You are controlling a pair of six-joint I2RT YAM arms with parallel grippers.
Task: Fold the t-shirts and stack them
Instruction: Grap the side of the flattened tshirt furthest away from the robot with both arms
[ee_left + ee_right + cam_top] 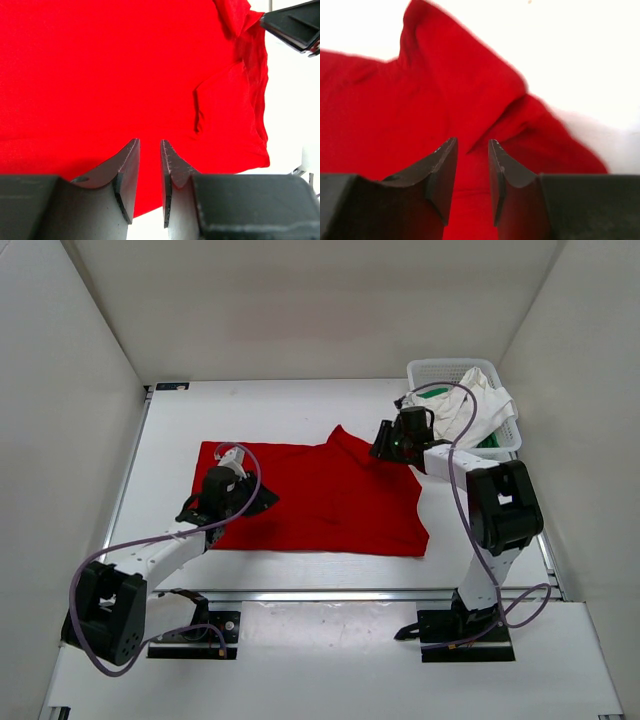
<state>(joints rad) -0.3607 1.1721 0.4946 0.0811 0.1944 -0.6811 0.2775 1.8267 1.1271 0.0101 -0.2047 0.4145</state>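
In the top view, the red t-shirt [320, 500] is spread flat at mid-table, its long axis running from 9 to 3 o'clock. The left gripper [250, 498] is set over its 9 o'clock edge, the right gripper [380, 448] at the sleeve near 1 o'clock. The off-white t-shirt [470, 405] and the green t-shirt [492, 442] are heaped in the basket [440, 366] at the far right.

In the left wrist view, the left gripper [149, 145] is seen with jaws narrowly apart and nothing clamped. The red cloth [100, 75] lies ahead, toward 12 o'clock.

In the right wrist view, the right gripper [472, 145] is likewise parted and empty, with a raised fold of cloth [450, 65] at 12 o'clock. That sleeve is judged nearer the right arm.

No writing can be read.
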